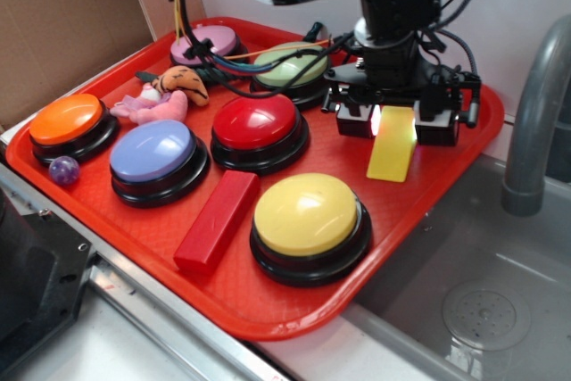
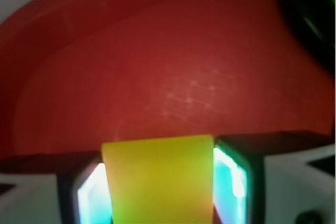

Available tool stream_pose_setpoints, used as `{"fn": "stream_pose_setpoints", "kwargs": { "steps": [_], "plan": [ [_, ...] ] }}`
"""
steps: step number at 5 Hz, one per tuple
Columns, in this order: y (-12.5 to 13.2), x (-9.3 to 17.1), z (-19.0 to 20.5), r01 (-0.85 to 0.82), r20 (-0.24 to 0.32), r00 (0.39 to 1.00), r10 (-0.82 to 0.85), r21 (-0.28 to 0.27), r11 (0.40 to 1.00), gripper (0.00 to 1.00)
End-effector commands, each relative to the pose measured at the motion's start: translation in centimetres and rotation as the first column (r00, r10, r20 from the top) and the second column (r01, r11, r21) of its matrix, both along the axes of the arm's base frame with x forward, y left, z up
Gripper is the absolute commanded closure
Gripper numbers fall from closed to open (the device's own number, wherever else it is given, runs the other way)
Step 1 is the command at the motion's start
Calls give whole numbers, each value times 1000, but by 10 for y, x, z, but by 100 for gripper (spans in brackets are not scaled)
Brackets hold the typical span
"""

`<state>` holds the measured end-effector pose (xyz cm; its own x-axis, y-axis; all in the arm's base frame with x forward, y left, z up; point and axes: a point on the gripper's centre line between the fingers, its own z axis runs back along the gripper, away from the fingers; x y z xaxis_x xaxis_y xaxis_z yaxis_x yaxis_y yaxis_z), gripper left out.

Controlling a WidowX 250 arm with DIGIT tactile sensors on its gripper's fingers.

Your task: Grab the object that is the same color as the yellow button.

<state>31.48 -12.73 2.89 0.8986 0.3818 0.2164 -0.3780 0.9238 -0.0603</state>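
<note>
The object, a thin flat yellow block (image 1: 391,158), lies near the right side of the red tray (image 1: 116,211), its far end between the fingers of my gripper (image 1: 395,127). In the wrist view the yellow block (image 2: 157,171) fills the whole gap, with a glowing pad (image 2: 231,179) tight against each side, so my gripper (image 2: 160,192) is shut on it. The yellow button (image 1: 306,214), a big dome on a black base, sits at the tray's front, to the left of the block and nearer the camera.
Red (image 1: 257,122), lilac (image 1: 153,151), orange (image 1: 67,120), green (image 1: 290,64) and pink (image 1: 207,42) buttons fill the tray's left and back. A red block (image 1: 217,220), a plush toy (image 1: 165,95) and a small purple ball (image 1: 64,169) lie among them. A sink (image 1: 482,301) with a grey faucet (image 1: 535,113) is on the right.
</note>
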Motion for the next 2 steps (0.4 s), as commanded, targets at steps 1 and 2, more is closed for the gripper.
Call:
{"fn": "stream_pose_setpoints", "kwargs": {
  "steps": [1, 2],
  "plan": [
    [53, -2, 104, 278, -37, 959, -281, -64, 958, 100],
    [83, -21, 130, 317, -49, 947, -318, -35, 948, 100]
  ]
}}
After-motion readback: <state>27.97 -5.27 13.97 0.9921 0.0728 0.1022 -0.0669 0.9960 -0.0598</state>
